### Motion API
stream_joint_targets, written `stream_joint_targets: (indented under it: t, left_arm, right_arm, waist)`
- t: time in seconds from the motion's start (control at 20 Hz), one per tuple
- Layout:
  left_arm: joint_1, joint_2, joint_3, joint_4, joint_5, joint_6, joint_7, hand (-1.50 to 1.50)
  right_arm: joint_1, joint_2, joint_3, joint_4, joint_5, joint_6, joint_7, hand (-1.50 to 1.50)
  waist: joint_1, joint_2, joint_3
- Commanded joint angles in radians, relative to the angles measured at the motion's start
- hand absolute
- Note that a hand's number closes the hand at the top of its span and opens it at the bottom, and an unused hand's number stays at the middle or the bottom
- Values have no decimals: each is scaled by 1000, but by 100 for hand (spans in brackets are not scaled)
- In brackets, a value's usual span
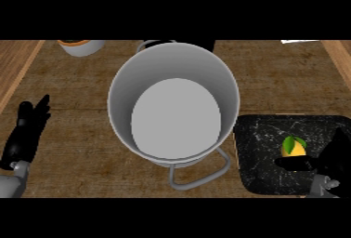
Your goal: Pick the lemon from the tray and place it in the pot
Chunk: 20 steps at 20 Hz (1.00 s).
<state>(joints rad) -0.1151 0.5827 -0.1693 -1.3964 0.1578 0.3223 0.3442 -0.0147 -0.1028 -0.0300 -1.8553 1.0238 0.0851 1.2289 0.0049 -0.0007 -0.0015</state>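
Observation:
The yellow lemon (293,148), with a green leaf on top, lies on the black marbled tray (264,139) at the lower right. My right hand (332,158) comes in just right of the lemon. Its thumb reaches left across the lemon's near end while the fingers stand straight, apart from the fruit. The large grey pot (123,79) stands in the middle of the wooden counter, empty, with one handle toward me and one at the far side. At the left edge my left hand (26,132) rests open, fingers pointing away.
A small grey bowl (82,47) with something orange inside sits at the far left. A white object (302,42) shows at the far right edge. The tray's left edge lies close to the pot's near handle (202,179).

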Motion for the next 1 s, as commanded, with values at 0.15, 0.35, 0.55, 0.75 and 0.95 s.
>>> stream_joint_targets:
  t: [0.15, 0.35, 0.55, 0.75, 0.95]
  left_arm:
    - [43, -21, 13, -35, -21, -3, -8, 0]
    - [-30, -35, 37, 51, -29, -30, 3, 0]
    - [10, -47, 10, -31, -64, -5, 31, 0]
    - [14, -32, 57, -11, -42, -40, 11, 0]
    - [-25, -71, 50, 22, -90, -18, 14, 0]
  right_arm:
    - [-67, 45, -70, 40, 42, 99, 147, -150]
    - [-104, 63, -81, 54, 94, 126, 123, -150]
    - [-75, 72, -133, 78, 108, 157, 88, -150]
    - [-103, 102, -199, 149, 90, 135, 63, -150]
    - [-78, 102, -220, 184, 71, 106, 17, -150]
  waist:
    - [2, 0, 1]
    - [-6, 2, 1]
    - [-4, 0, 1]
    - [-1, 1, 1]
    - [-8, 2, 1]
